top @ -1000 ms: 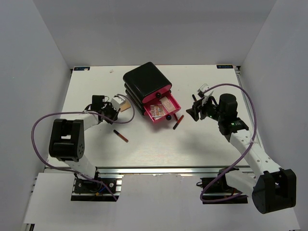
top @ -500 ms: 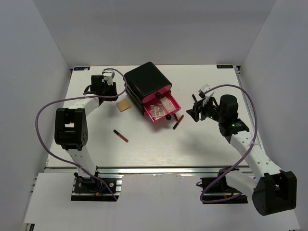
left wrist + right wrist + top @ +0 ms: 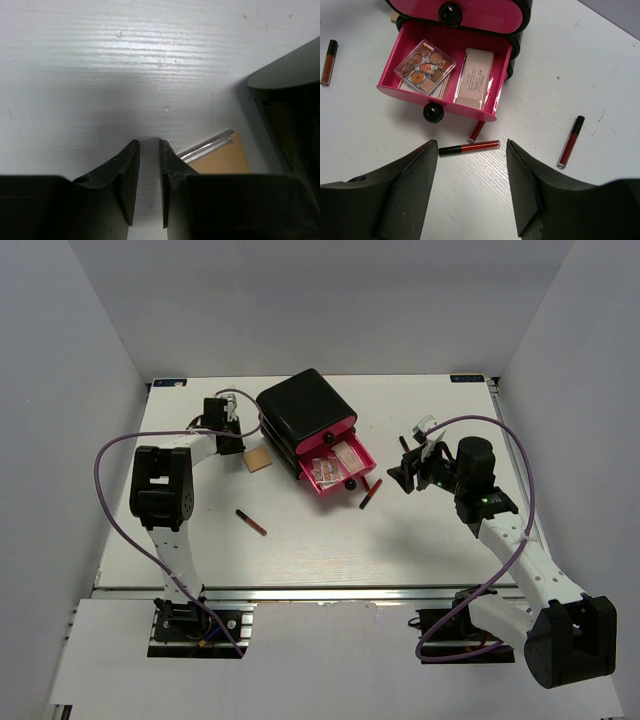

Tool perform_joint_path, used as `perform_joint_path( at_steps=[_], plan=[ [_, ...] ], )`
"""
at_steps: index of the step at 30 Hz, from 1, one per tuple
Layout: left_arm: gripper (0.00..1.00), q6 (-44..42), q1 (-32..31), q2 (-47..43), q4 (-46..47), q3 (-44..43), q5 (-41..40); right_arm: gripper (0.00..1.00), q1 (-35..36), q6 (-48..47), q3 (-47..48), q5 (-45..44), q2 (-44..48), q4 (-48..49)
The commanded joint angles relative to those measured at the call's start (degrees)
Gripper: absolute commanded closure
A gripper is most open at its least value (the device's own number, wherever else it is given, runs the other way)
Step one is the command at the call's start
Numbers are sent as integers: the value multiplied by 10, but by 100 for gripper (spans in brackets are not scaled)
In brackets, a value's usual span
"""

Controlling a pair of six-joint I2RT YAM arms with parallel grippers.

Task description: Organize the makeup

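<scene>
Several pieces of makeup show. A tan packet (image 3: pixel 258 460) (image 3: pixel 225 159) lies flat left of the black drawer box (image 3: pixel 305 408). My left gripper (image 3: pixel 234 443) (image 3: pixel 149 142) hangs low over bare table just left of that packet, jaws a narrow gap apart with nothing between them. The pink drawer (image 3: pixel 395 92) stands pulled out, holding a palette (image 3: pixel 425 67) and a beige packet (image 3: pixel 476 77). My right gripper (image 3: pixel 410 466) (image 3: pixel 470 143) is open above a red-and-black lipstick (image 3: pixel 469 147). Another lipstick (image 3: pixel 477 131) pokes out from under the drawer.
Loose lipsticks lie at the right (image 3: pixel 571 141) and on the table's left middle (image 3: pixel 251 522) (image 3: pixel 329 55). The box's side (image 3: pixel 295 100) stands close on the left gripper's right. White walls enclose the table (image 3: pixel 330 560).
The left arm lifted away toward the far left, then came down beside the tan packet, which now lies loose on the table. Its jaws went from shut to a narrow gap. The right arm is still.
</scene>
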State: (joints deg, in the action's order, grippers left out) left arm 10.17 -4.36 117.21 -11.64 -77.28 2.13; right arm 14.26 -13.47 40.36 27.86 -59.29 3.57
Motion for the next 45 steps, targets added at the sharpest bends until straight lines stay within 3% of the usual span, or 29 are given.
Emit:
perform_joint_path(
  at_steps=[1, 7, 11, 24, 31, 33, 34, 40, 41, 45],
  plan=[
    [69, 22, -4, 6, -10, -16, -13, 37, -2, 13, -3, 11, 13, 27],
    [74, 17, -28, 29, -23, -24, -13, 37, -2, 15, -3, 12, 10, 28],
    [77, 14, -50, 14, -24, 19, 3, 37, -3, 13, -1, 10, 11, 28],
    [78, 84, -157, -178, 12, 274, 28, 37, -3, 4, -6, 20, 7, 35],
    [78, 124, -166, -250, 5, 282, 24, 37, -3, -6, -2, 49, -4, 33],
    [67, 140, -166, -254, -23, 260, -9, 37, -2, -6, 1, 53, -8, 33],
    [47, 154, -166, -252, -38, 230, -39, 38, -2, -6, 3, 54, -10, 32],
    [13, 125, -166, -238, -89, 179, -58, 37, -3, -6, 2, 51, -7, 30],
    [2, 122, -166, -240, -97, 180, -57, 38, -2, -6, -1, 50, -4, 31],
    [2, 151, -178, -251, -137, 185, -69, 37, -3, -2, -10, 47, 3, 32]
  ],
)
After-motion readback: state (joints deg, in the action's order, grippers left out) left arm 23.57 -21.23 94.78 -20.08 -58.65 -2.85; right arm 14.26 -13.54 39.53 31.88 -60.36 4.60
